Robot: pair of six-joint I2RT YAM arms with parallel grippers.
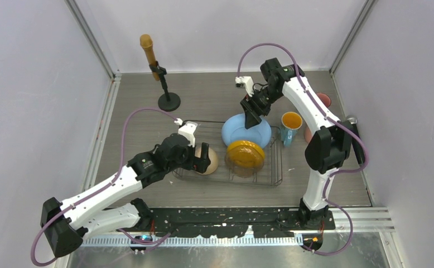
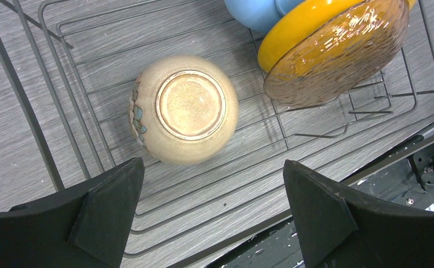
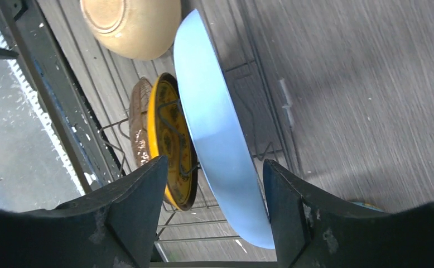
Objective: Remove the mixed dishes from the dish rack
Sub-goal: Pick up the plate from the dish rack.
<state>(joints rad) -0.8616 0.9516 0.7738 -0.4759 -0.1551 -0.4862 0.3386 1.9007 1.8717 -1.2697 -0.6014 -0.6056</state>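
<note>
Your left claw [image 2: 215,223] fills the bottom of its wrist view, both dark fingers spread wide and holding nothing. It hovers directly above the beige bowl [image 2: 184,109], which sits upside down, foot ring up, on the wires of the dish rack [image 1: 275,170]. Seen from above, the bowl lies at the rack's 9 o'clock end. Near the rack's centre, the smaller yellow patterned plate [image 1: 245,155] stands on edge in the dividers. The large light-blue plate [image 1: 236,135] stands just behind it, toward 12 o'clock. Your right claw [image 3: 215,164] reaches over the blue plate's top rim with one finger on each side. Its jaws are apart and a gap shows on both sides, so it grips nothing. Just outside the rack at 3 o'clock, a blue mug [image 1: 290,126] stands upright on the wood-grain surface [image 1: 215,97]. A pink mug [image 1: 324,100] sits farther off at 2 o'clock.
</note>
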